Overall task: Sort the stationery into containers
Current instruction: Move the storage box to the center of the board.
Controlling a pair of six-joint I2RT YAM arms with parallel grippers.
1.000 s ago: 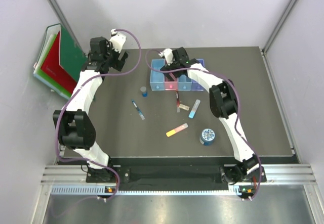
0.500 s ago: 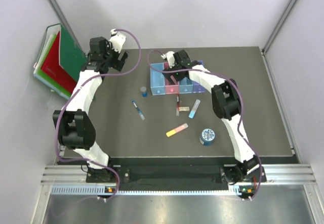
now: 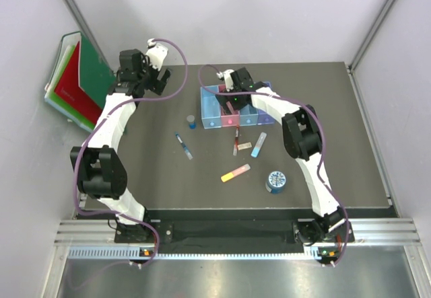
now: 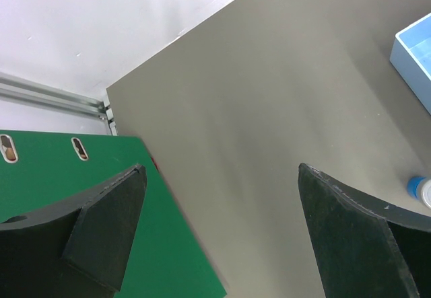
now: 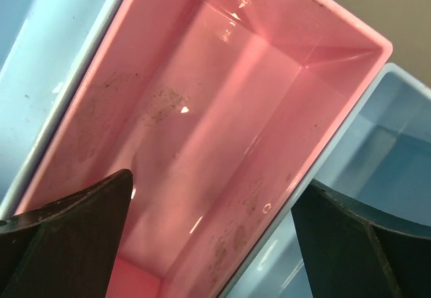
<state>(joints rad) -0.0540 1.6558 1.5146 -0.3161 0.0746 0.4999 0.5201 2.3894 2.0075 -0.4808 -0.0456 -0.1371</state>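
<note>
The left gripper (image 4: pixel 221 171) hovers over the far left corner of the surface (image 3: pixel 337 150), its fingers wide apart and holding nothing; the wrist view shows bare surface between them and a green folder (image 4: pixel 168 244) off the left edge. The right gripper (image 5: pixel 213 180) hangs over the pink bin (image 5: pixel 202 103), fingers spread and empty, and nothing lies in that bin. It is second from the left in a joined row of four bins (image 3: pixel 210 113) near the middle of the far edge. All the stationery lies loose on the surface, on the near side of the row. The bottle (image 3: pixel 191 121) stands upright just off the row's left end, with the blue pen (image 3: pixel 183 145) nearer the near edge. The red-black pen (image 3: pixel 236 140) lies just in front of the pink bin, the eraser (image 3: pixel 246 143) just beside it on the right, then the light-blue stick (image 3: pixel 258 144). Closer to the near edge lie the yellow-pink stick (image 3: pixel 235 173) and, to its right, the tin (image 3: pixel 275 181)
</note>
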